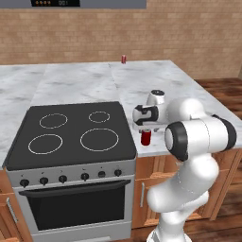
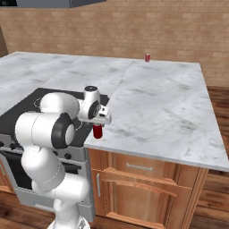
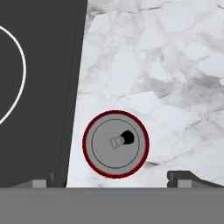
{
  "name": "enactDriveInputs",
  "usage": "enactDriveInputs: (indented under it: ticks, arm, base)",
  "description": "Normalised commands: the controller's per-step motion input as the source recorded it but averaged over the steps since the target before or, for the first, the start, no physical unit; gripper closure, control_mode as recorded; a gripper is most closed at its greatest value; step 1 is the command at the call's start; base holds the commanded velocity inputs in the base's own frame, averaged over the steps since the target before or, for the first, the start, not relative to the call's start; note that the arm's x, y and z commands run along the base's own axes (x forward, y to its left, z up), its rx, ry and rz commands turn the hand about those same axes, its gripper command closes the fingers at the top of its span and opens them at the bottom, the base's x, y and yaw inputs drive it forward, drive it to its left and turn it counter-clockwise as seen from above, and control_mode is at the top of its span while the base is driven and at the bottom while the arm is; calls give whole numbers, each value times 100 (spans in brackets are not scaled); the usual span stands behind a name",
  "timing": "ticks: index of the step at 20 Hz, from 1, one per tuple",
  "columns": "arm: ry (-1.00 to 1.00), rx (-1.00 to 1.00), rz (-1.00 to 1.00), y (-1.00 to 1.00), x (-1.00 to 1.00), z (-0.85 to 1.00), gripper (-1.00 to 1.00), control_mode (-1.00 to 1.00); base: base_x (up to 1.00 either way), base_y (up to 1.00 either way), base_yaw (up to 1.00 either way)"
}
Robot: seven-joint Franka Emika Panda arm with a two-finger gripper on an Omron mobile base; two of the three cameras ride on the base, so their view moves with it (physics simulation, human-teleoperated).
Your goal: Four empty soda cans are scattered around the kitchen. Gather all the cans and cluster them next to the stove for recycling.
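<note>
Hovering over a red soda can, the gripper points straight down with jaws spread wide, nothing pinched; in the hand view the two fingertips sit at bottom left and bottom right, the can top with its pull tab between and slightly above them. Same can stands upright at center-right of the left base view, on the marble counter just beside the stove right edge, under the white hand. Right base view: that can at center-left, near the counter's front edge, cooktop at left behind the arm. Second red can upright at top center of the left base view, far back edge of counter by the brick wall, well apart from the stove; also at top right-of-center in the right base view.
</note>
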Motion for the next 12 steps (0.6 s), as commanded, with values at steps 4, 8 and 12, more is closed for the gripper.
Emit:
enactDriveInputs:
  ticks: [4, 8, 12]
  arm:
    - [1, 0, 0, 0, 16, -12, -100, -100]
    - [0, 0, 0, 0, 3, -10, -100, -100]
    - [0, 0, 0, 0, 0, -11, -100, -100]
  base:
    - [0, 0, 0]
    - [0, 0, 0]
    - [0, 0, 0]
